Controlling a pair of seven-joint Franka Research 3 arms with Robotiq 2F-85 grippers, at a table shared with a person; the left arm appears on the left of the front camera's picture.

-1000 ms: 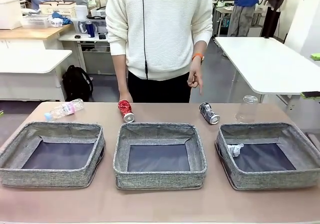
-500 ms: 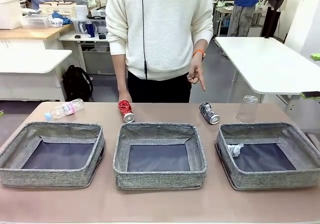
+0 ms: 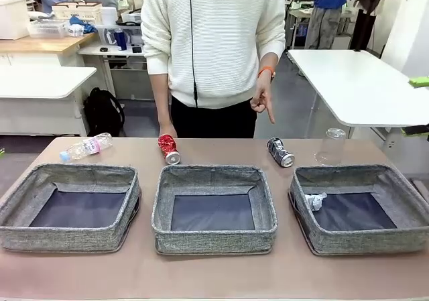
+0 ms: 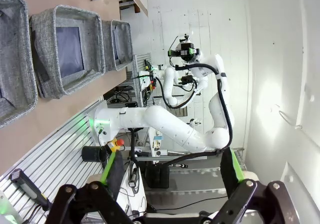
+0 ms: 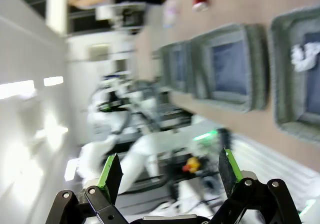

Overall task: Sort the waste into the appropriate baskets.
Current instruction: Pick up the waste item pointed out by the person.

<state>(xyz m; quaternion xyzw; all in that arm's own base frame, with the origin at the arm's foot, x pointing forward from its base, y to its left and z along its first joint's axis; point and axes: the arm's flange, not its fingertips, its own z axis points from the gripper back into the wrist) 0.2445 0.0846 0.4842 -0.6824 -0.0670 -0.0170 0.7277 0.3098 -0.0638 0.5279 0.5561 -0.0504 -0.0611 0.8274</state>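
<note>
Little has changed in the last second: the person's hand has shifted slightly, one finger pointing down, and no waste has moved. Sorting is judged barely begun.

The paper wad lies in the right basket (by its left wall). The left basket and middle basket hold nothing.

Beyond them on the table:
- blue-capped bottle, lying down
- red can, crushed
- dark can, crushed
- clear cup, upright

The left gripper and right gripper stand spread wide, empty, well off the table.
</note>
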